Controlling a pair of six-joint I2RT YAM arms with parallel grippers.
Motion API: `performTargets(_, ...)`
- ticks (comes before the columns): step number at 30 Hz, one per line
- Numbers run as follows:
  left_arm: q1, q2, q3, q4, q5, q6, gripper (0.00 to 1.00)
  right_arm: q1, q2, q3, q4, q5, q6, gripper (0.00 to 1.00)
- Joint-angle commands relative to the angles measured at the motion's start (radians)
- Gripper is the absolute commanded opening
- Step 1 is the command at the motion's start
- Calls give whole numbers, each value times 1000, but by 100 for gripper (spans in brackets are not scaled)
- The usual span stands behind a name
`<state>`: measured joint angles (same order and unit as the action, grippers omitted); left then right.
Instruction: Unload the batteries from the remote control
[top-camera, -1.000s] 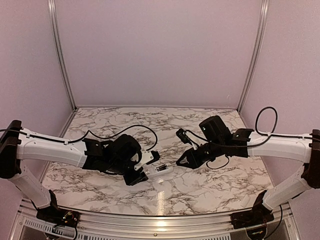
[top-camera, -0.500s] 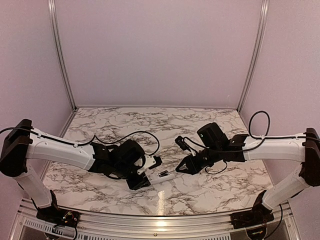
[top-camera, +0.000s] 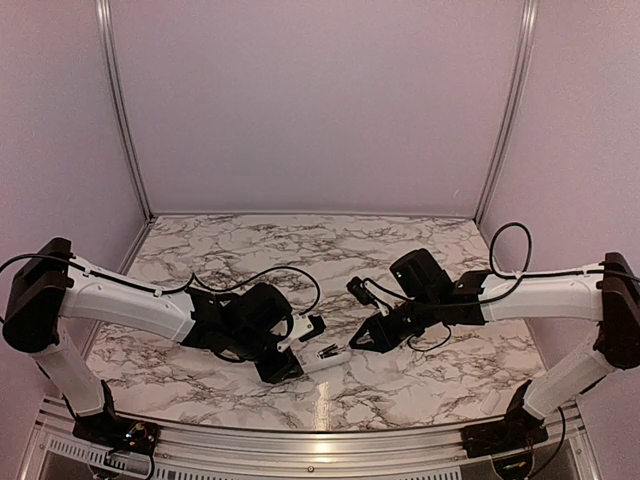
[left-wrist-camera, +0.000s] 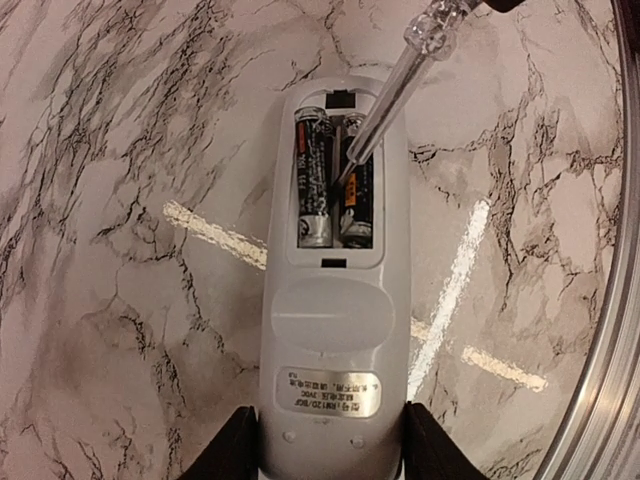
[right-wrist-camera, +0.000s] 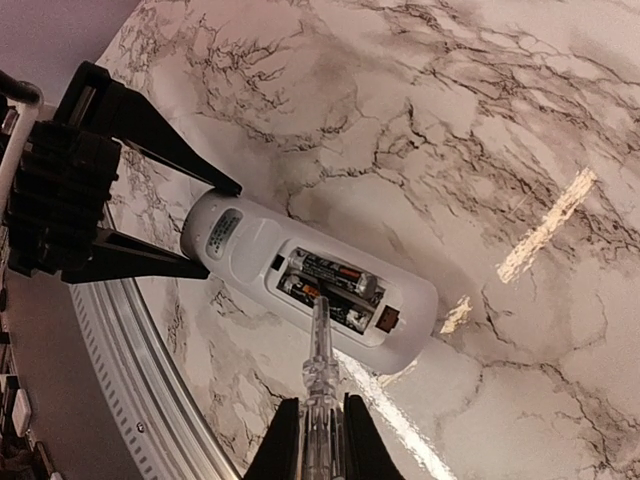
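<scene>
a lab test cell: plain walls (top-camera: 320, 110), aluminium rails (top-camera: 123, 110), marble-print tabletop (top-camera: 300, 235).

The white remote (left-wrist-camera: 332, 330) was back face up, running 6 to 12 o'clock in the left wrist view, its bay uncovered at the 12 o'clock end. Two dark batteries (left-wrist-camera: 316, 180) sat inside, side by side, lengthwise.
</scene>
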<state>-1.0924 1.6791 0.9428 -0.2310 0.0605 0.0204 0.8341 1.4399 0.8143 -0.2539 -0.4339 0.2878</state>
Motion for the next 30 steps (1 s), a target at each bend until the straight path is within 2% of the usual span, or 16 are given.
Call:
performTargets(1, 1, 20, -7, 37, 2, -13, 0, 17, 9, 1, -8, -17, 0, 0)
performTargets(30, 0, 26, -2, 21, -15, -43, 0, 17, -1, 101, -104, 0, -42, 0)
